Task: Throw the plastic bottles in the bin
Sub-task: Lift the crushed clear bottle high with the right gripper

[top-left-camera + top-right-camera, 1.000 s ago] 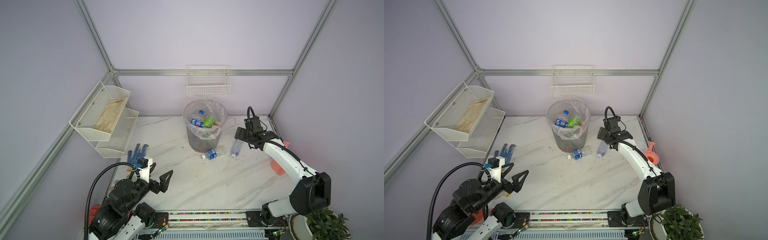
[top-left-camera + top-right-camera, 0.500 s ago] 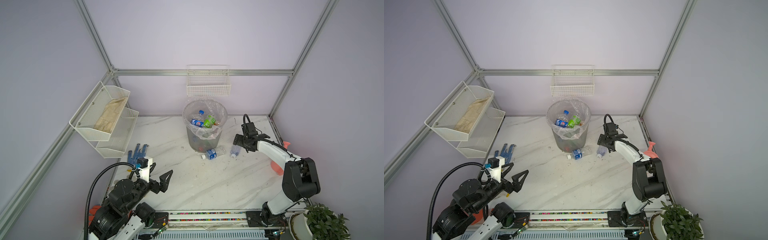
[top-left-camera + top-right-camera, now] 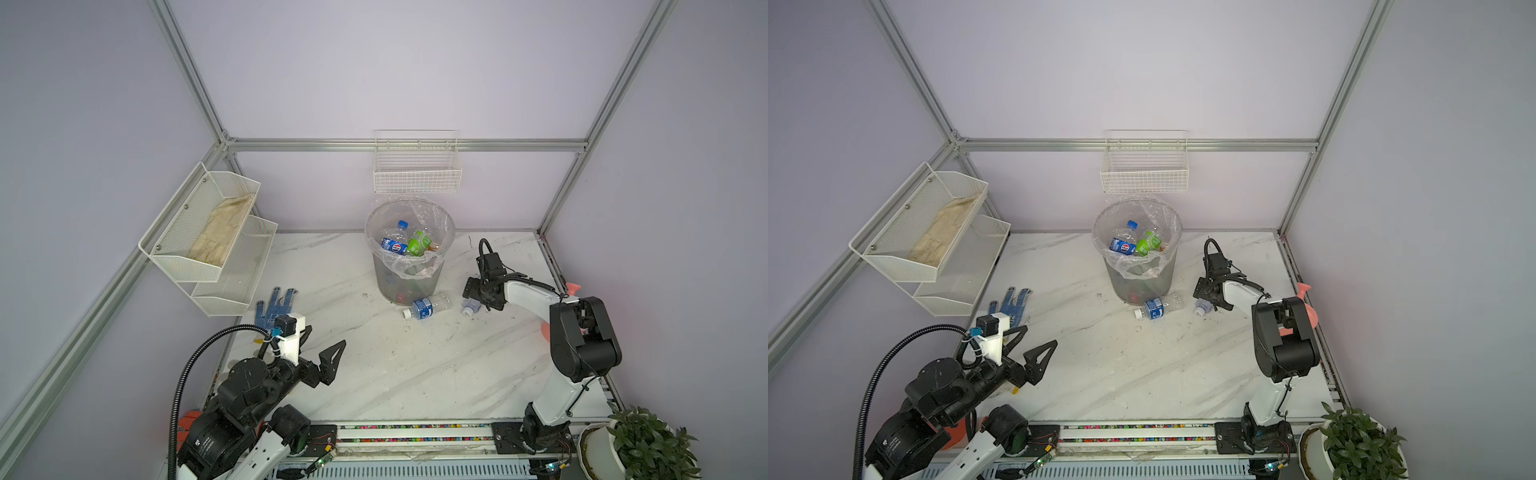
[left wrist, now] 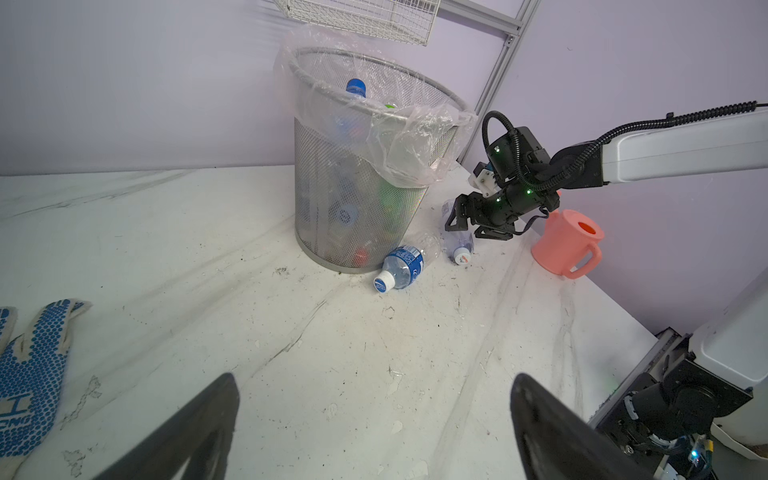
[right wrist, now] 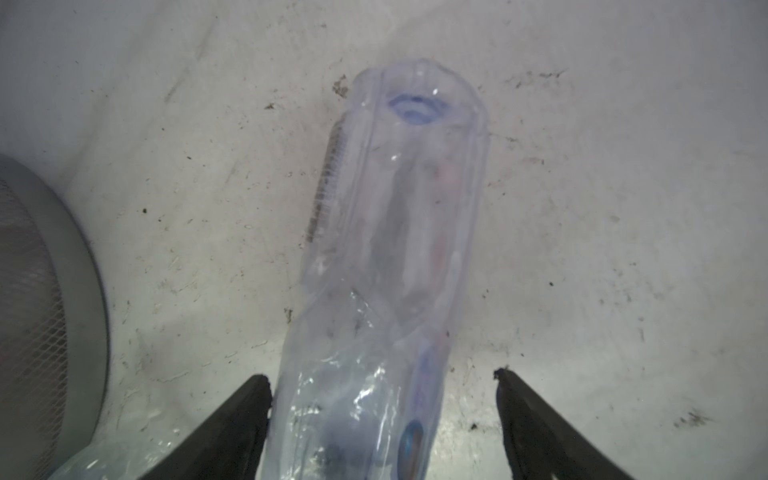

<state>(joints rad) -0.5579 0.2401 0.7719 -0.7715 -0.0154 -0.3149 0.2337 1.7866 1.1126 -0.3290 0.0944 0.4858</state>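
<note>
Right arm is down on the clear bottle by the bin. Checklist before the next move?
1. Is the clear bottle inside the right gripper: ok, lying flat between the fingers.
2. Grip closed on it: not ok, a gap shows at one finger.
3. Clearance to the bin base: ok, apart.
4. Is the blue-label bottle out of the way: ok, lies beside, untouched.
5. Bin mouth free: ok.
6. Is the left gripper clear: ok, open, far from the bin.
</note>
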